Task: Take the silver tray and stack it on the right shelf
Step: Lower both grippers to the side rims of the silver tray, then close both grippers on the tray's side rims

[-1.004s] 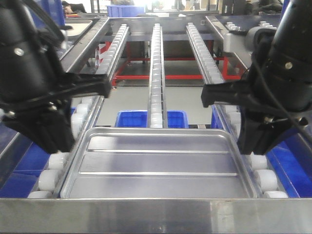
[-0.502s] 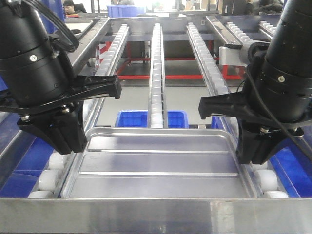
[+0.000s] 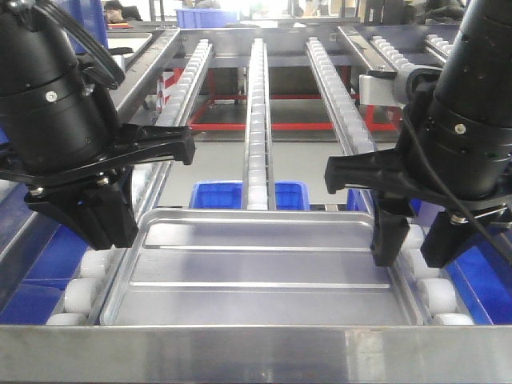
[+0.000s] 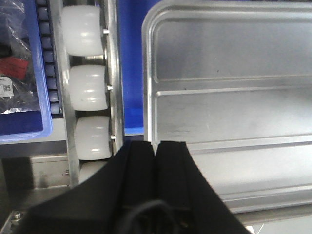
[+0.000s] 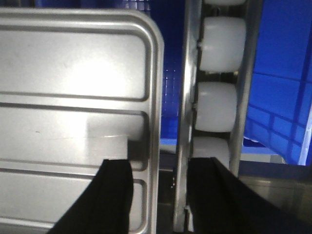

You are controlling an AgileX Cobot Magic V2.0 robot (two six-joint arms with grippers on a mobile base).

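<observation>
**Shiny tray at the near end of a roller rack, one gripper on each side**

The silver tray (image 3: 256, 268) lies flat on the rack, at its near end against the wide steel front lip. The lip hides the tray's near edge, and the black gripper bodies cover parts of both side edges.

The left gripper (image 3: 108, 228) sits over the tray's left rim. In the left wrist view its fingers (image 4: 139, 161) are pressed together. The rim is not pinched between them.

The right gripper (image 3: 412, 254) is spread apart. One finger is inside the tray and the other over the white rollers (image 5: 217, 105), with the right rim between them. Contact cannot be made out.

Three roller rails run away from the camera. Blue bins (image 3: 216, 194) and red bars (image 3: 240, 126) show beneath. The far room is bright and blurred.
</observation>
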